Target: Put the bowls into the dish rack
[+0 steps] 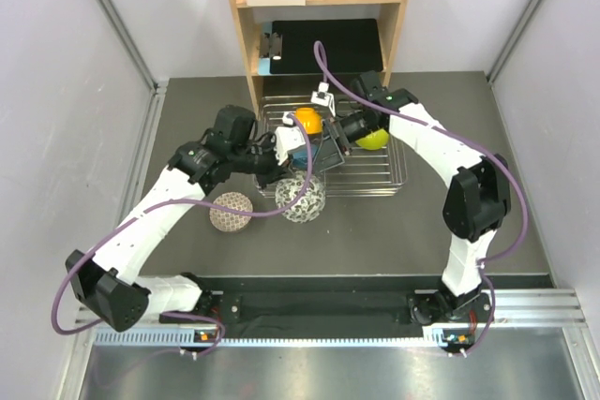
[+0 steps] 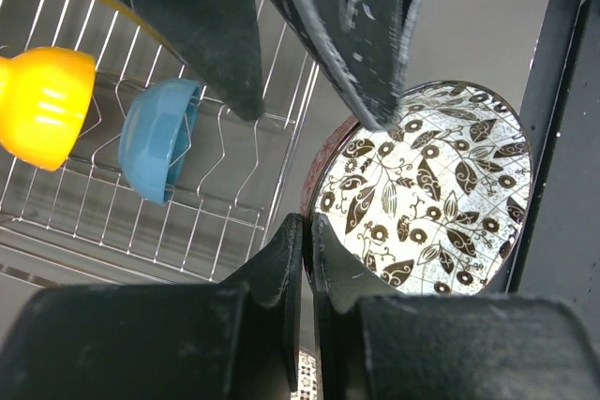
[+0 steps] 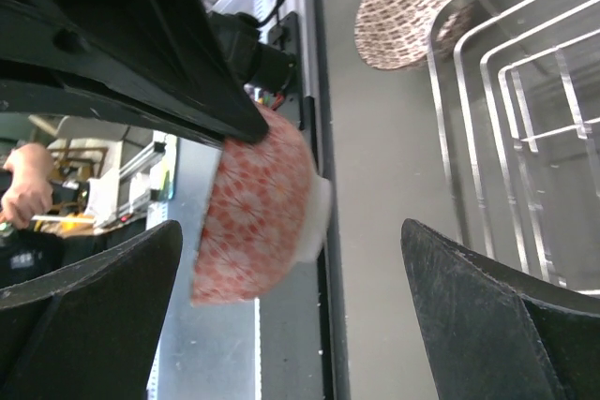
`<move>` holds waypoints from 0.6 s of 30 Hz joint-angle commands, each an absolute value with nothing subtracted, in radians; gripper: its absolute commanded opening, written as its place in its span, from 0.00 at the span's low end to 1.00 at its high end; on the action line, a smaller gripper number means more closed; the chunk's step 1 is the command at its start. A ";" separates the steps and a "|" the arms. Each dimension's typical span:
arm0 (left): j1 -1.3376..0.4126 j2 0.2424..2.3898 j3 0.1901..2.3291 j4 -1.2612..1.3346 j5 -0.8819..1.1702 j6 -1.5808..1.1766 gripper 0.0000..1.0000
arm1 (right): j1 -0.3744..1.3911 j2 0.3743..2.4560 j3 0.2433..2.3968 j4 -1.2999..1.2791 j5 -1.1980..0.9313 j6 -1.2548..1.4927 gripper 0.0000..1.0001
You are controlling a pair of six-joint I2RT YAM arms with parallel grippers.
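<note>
The silver wire dish rack (image 1: 375,175) holds an orange bowl (image 1: 307,121), a blue bowl (image 1: 292,138) and a lime-green bowl (image 1: 372,138). My left gripper (image 1: 284,171) is shut on the rim of a bowl (image 1: 300,196) that is white with a dark pattern inside and red-patterned outside. It holds the bowl tilted just off the rack's front left corner. The left wrist view shows the gripper (image 2: 307,222), that bowl (image 2: 422,194), the orange bowl (image 2: 42,105) and the blue bowl (image 2: 159,152). My right gripper (image 1: 330,142) is open and empty over the rack. A pinkish patterned bowl (image 1: 231,213) stands upright on the table.
A wooden shelf unit (image 1: 248,53) stands behind the rack, with a black board (image 1: 328,44) on its lower level. White walls close in both sides. The right wrist view shows the gripper (image 3: 291,227), the held bowl (image 3: 258,222), the pinkish bowl (image 3: 408,7) and the rack's rim (image 3: 450,156).
</note>
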State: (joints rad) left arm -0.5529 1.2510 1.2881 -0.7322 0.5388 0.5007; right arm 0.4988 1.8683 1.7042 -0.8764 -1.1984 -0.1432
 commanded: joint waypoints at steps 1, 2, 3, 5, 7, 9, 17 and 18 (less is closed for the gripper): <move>-0.566 1.244 1.331 -0.667 0.552 0.515 0.00 | 0.523 1.870 1.741 -0.900 -1.261 -0.192 1.00; -0.569 1.247 1.336 -0.666 0.548 0.518 0.00 | 0.525 1.867 1.735 -0.899 -1.261 -0.193 1.00; -0.571 1.246 1.336 -0.666 0.545 0.520 0.00 | 0.526 1.864 1.721 -0.899 -1.261 -0.193 1.00; -0.574 1.247 1.342 -0.666 0.529 0.525 0.00 | 0.532 1.861 1.704 -0.894 -1.252 -0.195 1.00; -0.577 1.250 1.347 -0.666 0.517 0.528 0.00 | 0.537 1.856 1.677 -0.888 -1.238 -0.192 1.00; -0.583 1.255 1.351 -0.666 0.499 0.529 0.00 | 0.543 1.845 1.649 -0.870 -1.229 -0.184 1.00; -0.597 1.252 1.358 -0.644 0.454 0.529 0.00 | 0.552 1.858 1.614 -0.825 -1.203 -0.150 1.00; -0.597 1.252 1.358 -0.644 0.454 0.529 0.00 | 0.555 1.859 1.623 -0.827 -1.204 -0.150 1.00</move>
State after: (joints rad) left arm -0.5900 1.2613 1.3003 -0.7238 0.4515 0.5266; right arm 0.5369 1.8698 1.6032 -0.8654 -1.1893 -0.1471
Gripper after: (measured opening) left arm 0.088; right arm 0.996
